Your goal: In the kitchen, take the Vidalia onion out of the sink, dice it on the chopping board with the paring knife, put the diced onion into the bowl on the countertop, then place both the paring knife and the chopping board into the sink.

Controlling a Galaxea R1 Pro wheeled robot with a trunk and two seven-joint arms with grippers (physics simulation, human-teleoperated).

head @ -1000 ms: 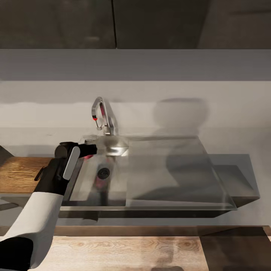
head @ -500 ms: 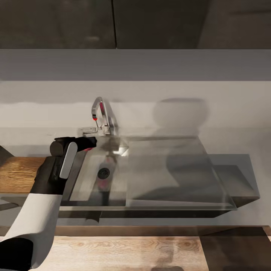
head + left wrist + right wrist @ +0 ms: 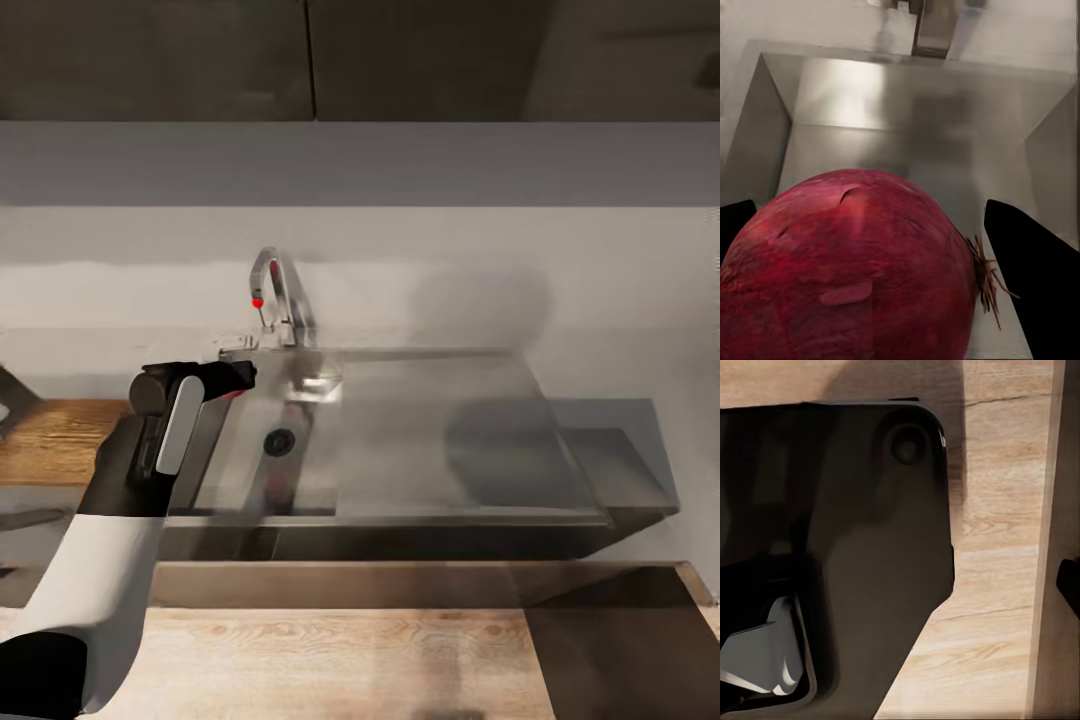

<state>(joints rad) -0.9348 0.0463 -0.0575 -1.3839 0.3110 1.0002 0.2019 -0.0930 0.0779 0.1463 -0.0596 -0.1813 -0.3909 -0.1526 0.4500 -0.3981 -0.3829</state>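
The Vidalia onion (image 3: 847, 270), red-skinned, sits clamped between the two dark fingers (image 3: 1035, 285) of the left gripper (image 3: 232, 381), above the sink (image 3: 400, 440) basin; the drain (image 3: 279, 441) lies below and just beyond the gripper; the tap (image 3: 280, 300) stands behind it; the chopping board (image 3: 50, 440) is beside the arm, outside the basin.

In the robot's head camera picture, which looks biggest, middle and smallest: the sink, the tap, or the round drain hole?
1. The sink looks biggest by far.
2. The tap comes next.
3. The drain looks smallest.
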